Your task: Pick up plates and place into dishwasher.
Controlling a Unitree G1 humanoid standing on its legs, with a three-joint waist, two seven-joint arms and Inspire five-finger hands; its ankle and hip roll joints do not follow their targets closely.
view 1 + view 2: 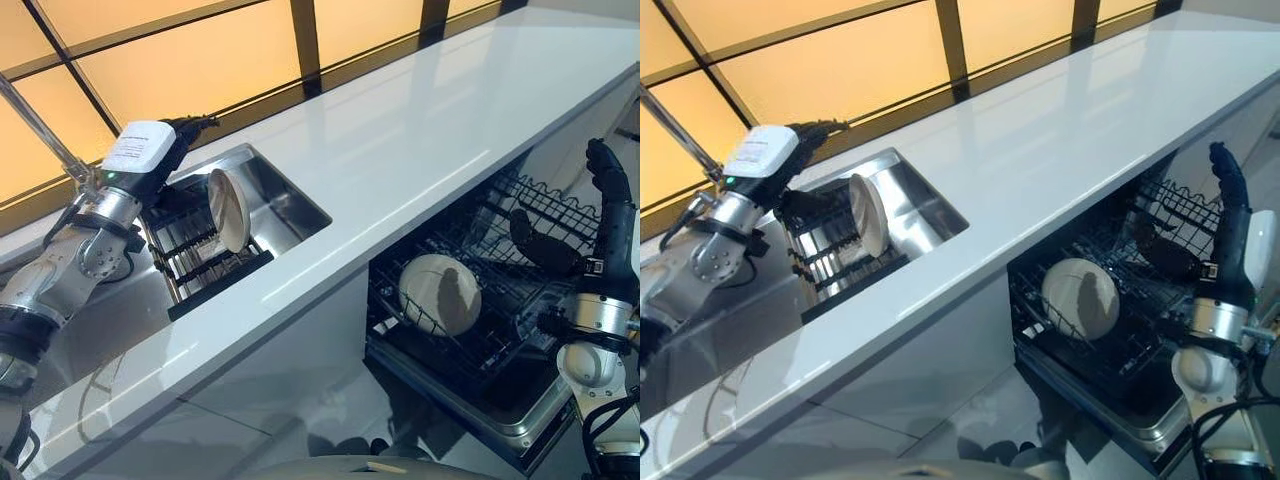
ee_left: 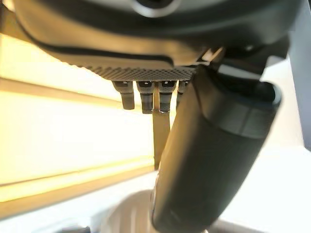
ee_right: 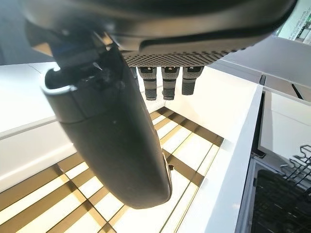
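One plate [image 1: 227, 208] stands on edge in the dark rack [image 1: 205, 262] inside the sink [image 1: 290, 200], its face turned toward the left hand and tilted slightly back. A second plate [image 1: 440, 294] lies leaning in the lower basket [image 1: 500, 330] of the open dishwasher [image 1: 520, 410] under the white desk [image 1: 400, 150], face up toward the camera. The left hand [image 1: 175, 135] hovers beside the sink plate, fingers extended, holding nothing. The right hand [image 1: 610, 185] is raised above the dishwasher, fingers straight and empty.
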